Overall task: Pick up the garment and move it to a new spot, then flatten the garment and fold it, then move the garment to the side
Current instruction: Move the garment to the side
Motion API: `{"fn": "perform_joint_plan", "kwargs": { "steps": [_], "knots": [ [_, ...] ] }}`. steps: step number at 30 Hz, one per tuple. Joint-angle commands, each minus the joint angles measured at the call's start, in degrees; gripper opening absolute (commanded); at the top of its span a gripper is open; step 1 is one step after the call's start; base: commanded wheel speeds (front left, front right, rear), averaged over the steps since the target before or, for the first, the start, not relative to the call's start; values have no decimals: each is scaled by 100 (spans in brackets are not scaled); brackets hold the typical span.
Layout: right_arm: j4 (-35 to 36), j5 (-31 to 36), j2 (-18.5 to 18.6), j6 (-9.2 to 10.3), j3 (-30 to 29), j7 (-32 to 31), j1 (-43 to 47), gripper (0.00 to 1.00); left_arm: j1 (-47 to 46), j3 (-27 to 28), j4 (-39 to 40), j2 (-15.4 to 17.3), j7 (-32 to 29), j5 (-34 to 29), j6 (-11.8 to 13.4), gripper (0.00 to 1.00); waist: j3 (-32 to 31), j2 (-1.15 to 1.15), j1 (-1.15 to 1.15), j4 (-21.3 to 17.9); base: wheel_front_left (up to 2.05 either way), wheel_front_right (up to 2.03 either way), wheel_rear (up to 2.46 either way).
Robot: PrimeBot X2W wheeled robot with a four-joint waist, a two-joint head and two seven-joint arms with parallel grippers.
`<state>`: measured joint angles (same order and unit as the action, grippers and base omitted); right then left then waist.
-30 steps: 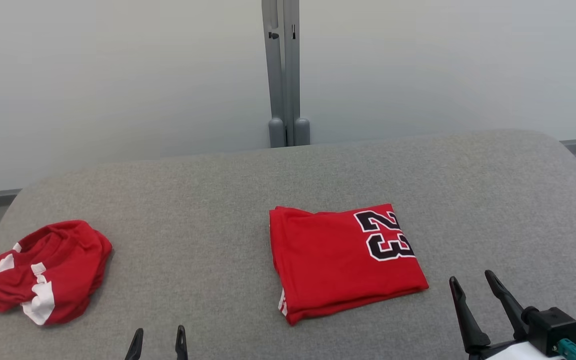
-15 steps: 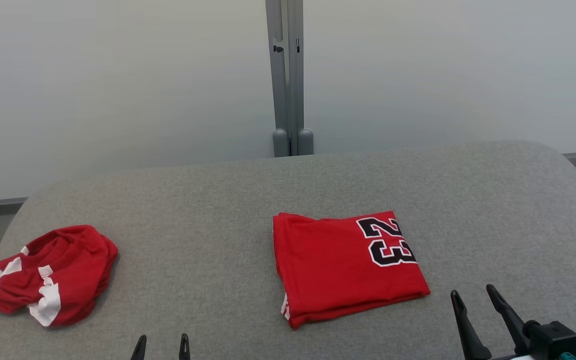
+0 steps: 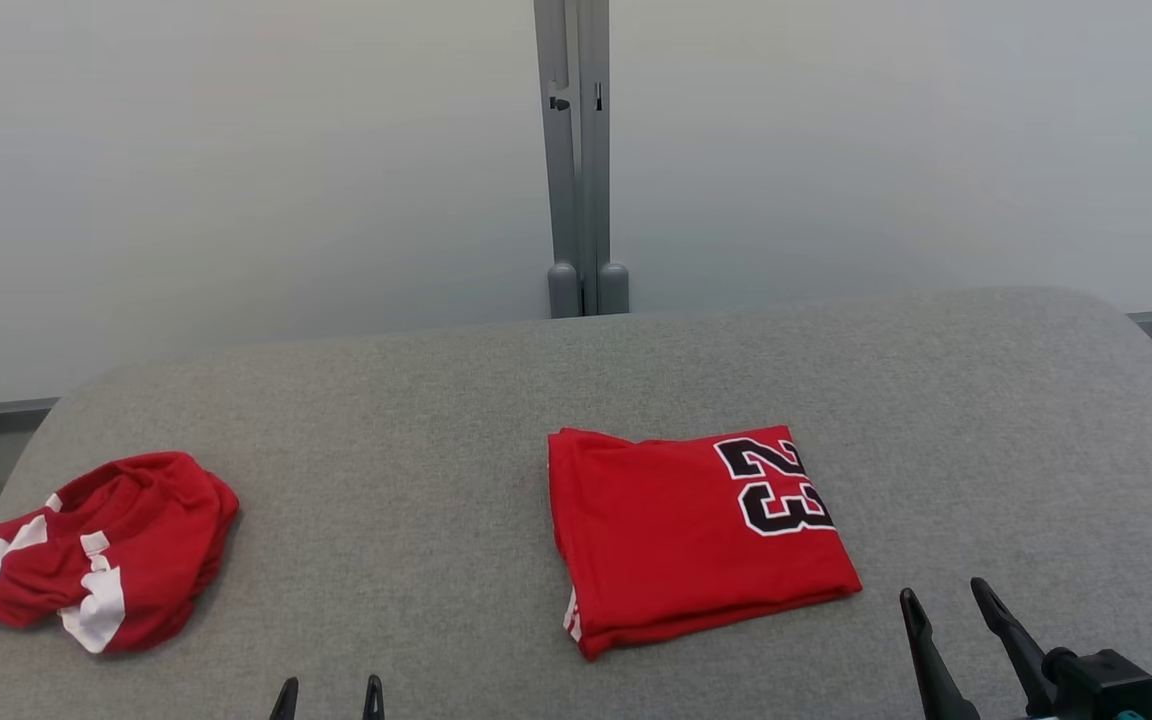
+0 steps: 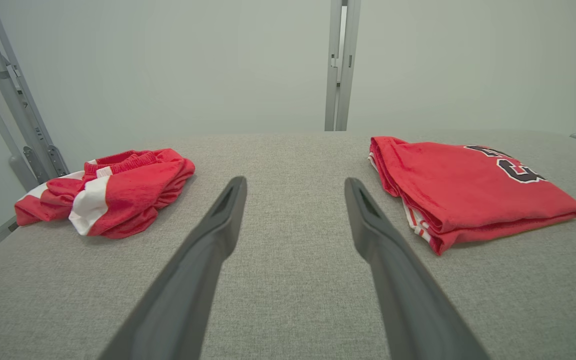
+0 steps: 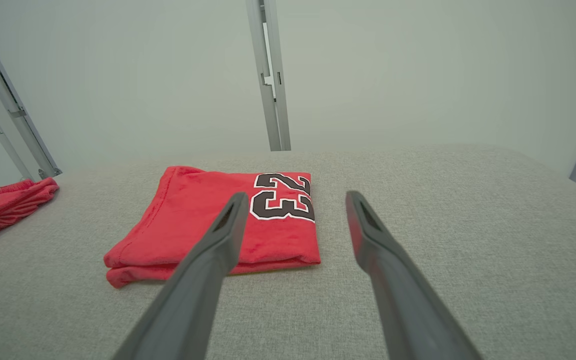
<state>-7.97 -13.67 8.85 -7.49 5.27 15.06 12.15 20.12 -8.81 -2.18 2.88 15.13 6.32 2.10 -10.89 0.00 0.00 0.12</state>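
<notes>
1. Pointing toward the far side, the left gripper [image 3: 329, 690] is seen at the near edge, left of centre, with its fingers spread and nothing held between them.
2. The right gripper [image 3: 944, 592] is raised at the near right and leaned slightly leftward. Its jaws are likewise parted and empty, near the folded garment's near right corner but apart from it.
3. A crumpled red-and-white garment [image 3: 96, 545] is laid at the left edge of the grey table [image 3: 416, 400], well apart from both grippers.
4. The folded red garment [image 3: 676, 540], marked "23" at its far right corner, is laid flat just right of centre.
5. A grey post [image 3: 581, 150] is seen beyond the table's far edge, against a pale wall [image 3: 236, 150].
6. Both grippers are cut off by the head view's bottom edge, the left one down to its fingertips.
</notes>
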Motion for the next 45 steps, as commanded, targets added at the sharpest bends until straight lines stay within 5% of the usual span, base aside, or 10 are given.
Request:
{"fn": "perform_joint_plan", "kwargs": {
  "steps": [1, 34, 45],
  "knots": [
    [-10, -5, 8, 0, 3, 15, 54, 100, 43, -2, -10, 3, 1, -18, 22, 100, 7, 0, 0, 10, 0, 0, 0],
    [-85, 26, 22, 0, 55, 15, -60, 100, -234, -108, 18, 3, 1, -57, 46, 100, 349, 0, 0, 185, 0, 0, 0],
    [-536, -394, 398, 0, 338, 15, -878, 100, -675, -432, 176, 4, 1, -259, -74, 100, 1010, 0, 0, 489, 0, 0, 0]
  ]
}}
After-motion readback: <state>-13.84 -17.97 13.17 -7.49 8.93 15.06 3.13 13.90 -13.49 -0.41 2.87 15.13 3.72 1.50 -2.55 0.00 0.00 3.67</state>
